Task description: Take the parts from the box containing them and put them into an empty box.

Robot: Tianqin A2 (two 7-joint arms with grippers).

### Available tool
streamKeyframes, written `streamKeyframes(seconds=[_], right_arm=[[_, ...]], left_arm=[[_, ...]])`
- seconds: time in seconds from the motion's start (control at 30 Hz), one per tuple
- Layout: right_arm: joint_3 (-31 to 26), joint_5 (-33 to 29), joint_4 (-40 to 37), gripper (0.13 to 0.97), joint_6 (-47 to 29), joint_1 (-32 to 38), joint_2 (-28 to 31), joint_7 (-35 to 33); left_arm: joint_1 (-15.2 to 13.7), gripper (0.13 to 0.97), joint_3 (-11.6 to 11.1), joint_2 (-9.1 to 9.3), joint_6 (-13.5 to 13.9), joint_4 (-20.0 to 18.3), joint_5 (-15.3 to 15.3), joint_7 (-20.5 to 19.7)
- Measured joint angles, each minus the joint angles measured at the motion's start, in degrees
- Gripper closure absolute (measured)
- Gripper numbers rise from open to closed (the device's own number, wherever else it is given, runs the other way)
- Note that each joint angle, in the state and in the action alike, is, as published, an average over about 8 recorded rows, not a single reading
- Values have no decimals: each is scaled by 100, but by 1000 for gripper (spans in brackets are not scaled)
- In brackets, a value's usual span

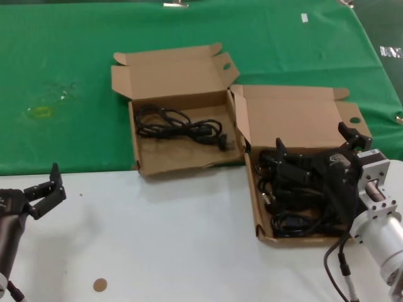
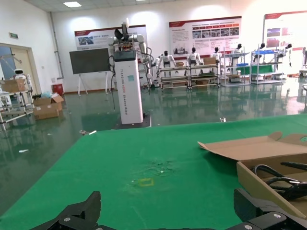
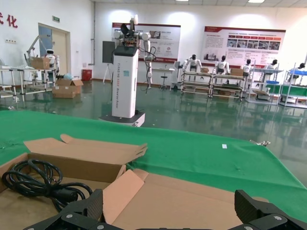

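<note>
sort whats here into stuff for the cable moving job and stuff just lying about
For the job:
- full box on the right, cables inside
- second box, one cable bundle in it
- right pincer, open over the full box
- left pincer, open, idle

Lying about:
- brown disc
- yellow mark on green cloth

My right claw hangs over the near right box of cables; the far left box holds one cable.

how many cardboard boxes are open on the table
2: one box sits toward the left on the green cloth holding a single cable; the other is on the right, full of cables, under the right claw.
</note>
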Motion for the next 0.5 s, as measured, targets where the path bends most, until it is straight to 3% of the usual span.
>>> streamKeyframes(seconds=[0.5], right_arm=[[0,0,0,129,0,0,0,0]], left_arm=[[0,132,0,0,0,0,0,0]])
